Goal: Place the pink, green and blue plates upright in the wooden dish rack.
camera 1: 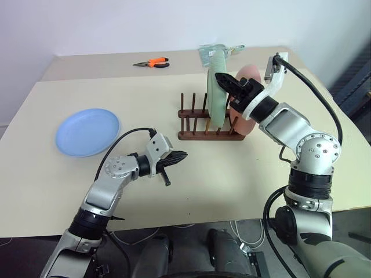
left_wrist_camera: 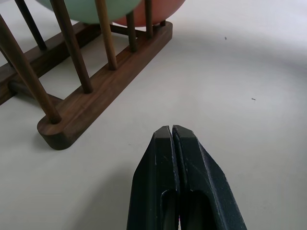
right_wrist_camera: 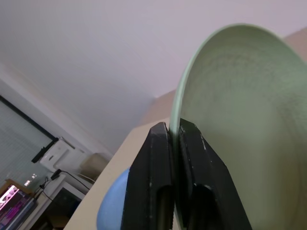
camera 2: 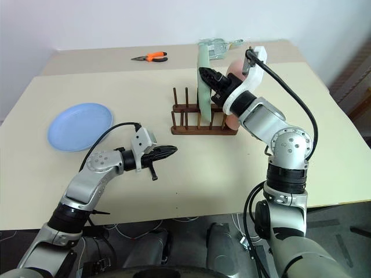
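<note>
The pale green plate [camera 1: 215, 95] stands upright in the dark wooden dish rack [camera 1: 200, 135], about mid-rack. My right gripper [camera 1: 221, 77] is shut on its upper rim, one finger on each face, as the right wrist view shows [right_wrist_camera: 173, 127]. The pink plate [camera 1: 249, 74] stands upright behind it at the rack's right end, partly hidden by my right arm. The blue plate [camera 1: 87, 131] lies flat on the table at the far left. My left gripper [camera 1: 182, 155] is shut and empty, low over the table in front of the rack's left end [left_wrist_camera: 57, 129].
Orange-handled pliers [camera 1: 153, 63] lie on the back table, and a clear packet [camera 1: 219, 51] sits behind the rack. Several free pegs [camera 1: 187, 107] stand at the rack's left end. Bare table [camera 1: 232, 174] stretches between the rack and the front edge.
</note>
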Action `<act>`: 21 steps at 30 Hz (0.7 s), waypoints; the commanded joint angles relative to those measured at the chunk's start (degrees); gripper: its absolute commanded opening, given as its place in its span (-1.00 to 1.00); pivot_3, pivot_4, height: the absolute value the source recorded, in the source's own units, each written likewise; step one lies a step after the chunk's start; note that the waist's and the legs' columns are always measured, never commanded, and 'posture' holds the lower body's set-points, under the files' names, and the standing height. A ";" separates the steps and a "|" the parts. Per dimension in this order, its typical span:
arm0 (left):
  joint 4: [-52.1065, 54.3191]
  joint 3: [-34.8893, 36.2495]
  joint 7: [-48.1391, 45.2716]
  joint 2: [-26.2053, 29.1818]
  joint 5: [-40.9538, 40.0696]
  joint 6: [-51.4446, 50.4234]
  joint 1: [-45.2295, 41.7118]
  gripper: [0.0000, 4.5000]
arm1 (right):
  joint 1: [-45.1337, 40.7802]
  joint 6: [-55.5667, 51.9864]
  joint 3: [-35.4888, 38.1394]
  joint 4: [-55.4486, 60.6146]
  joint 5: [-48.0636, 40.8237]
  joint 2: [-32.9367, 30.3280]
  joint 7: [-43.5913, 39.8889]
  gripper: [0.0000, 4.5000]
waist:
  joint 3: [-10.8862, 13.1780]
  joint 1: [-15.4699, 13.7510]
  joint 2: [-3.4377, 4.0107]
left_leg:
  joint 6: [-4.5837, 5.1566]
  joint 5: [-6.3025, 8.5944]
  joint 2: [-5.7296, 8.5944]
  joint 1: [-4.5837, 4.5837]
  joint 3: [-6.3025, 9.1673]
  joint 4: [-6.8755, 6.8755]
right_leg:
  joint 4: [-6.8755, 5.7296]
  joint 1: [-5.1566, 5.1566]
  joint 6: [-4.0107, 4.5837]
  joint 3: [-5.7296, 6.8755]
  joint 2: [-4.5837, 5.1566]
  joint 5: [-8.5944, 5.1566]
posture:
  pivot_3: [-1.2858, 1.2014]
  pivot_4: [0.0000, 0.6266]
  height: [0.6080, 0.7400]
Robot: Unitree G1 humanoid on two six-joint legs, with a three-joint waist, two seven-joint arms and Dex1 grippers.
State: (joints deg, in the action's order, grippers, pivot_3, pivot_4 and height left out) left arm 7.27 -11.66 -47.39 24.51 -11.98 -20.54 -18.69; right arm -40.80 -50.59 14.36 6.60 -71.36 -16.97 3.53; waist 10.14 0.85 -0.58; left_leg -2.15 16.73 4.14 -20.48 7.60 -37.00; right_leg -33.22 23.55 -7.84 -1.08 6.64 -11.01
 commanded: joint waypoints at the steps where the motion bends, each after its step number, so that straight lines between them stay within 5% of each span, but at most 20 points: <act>1: 3.23 1.00 -0.72 0.30 -2.59 -2.42 0.20 -0.76 | -3.00 3.60 -2.19 2.15 7.28 -2.95 -5.23 -0.17 | 0.01 0.03 0.01 | 0.00 0.00 0.01 0.00 -0.02 0.00 | 0.00 0.00 0.00 0.00 0.00 0.00 | 0.03 -0.52 1.00; 4: 4.55 2.54 -1.79 0.62 -5.79 -4.81 0.68 -0.19 | -3.86 7.51 -6.44 4.69 16.10 -6.91 -11.38 0.46 | 0.01 0.06 0.01 | 0.00 0.00 0.00 -0.02 -0.03 0.00 | 0.01 0.02 -0.02 0.00 0.00 -0.01 | 0.03 -0.52 1.00; 9: 4.49 7.54 2.74 0.02 -5.75 -2.02 0.82 0.93 | -5.92 17.82 -11.59 7.47 32.41 -15.80 -21.33 0.47 | 0.01 -0.03 0.00 | 0.00 0.00 0.00 -0.02 -0.04 0.00 | 0.03 0.01 -0.21 0.01 0.00 -0.13 | 0.03 -0.52 1.00; 12: 3.97 15.25 8.58 -1.60 -9.41 -4.88 0.37 0.98 | -7.00 23.02 -12.34 7.31 38.01 -18.99 -26.28 0.47 | 0.01 -0.08 -0.02 | 0.00 0.00 0.00 -0.02 -0.02 -0.01 | 0.06 -0.01 -0.23 0.02 0.01 -0.14 | 0.03 -0.52 1.00; 16: -0.52 28.32 22.40 -2.99 -9.73 -4.55 -1.64 1.00 | -6.53 23.34 -16.18 13.23 37.66 -20.36 -36.07 0.99 | 0.02 0.15 -0.02 | -0.01 0.00 -0.03 0.02 -0.01 0.03 | 0.05 -0.01 -0.24 0.02 0.01 -0.13 | 0.03 -0.52 1.00; 21: -7.91 38.11 45.26 -1.45 -2.33 -9.90 -6.12 1.00 | -1.73 25.42 -24.67 15.85 44.38 -19.24 -41.57 0.99 | -0.08 -0.16 -0.26 | -0.05 0.00 -0.06 0.03 0.10 0.02 | 0.03 -0.02 -0.26 0.07 -0.05 -0.13 | 0.03 -0.52 1.00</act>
State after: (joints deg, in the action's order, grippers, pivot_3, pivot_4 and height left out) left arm 1.50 23.43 -9.56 21.69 -17.80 -28.50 -24.02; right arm -43.11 -26.63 -9.29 21.67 -29.10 -36.67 -36.66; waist 10.07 0.69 -0.83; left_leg -2.21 16.71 4.12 -20.45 7.69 -36.99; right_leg -33.18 23.51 -8.10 -1.01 6.60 -11.13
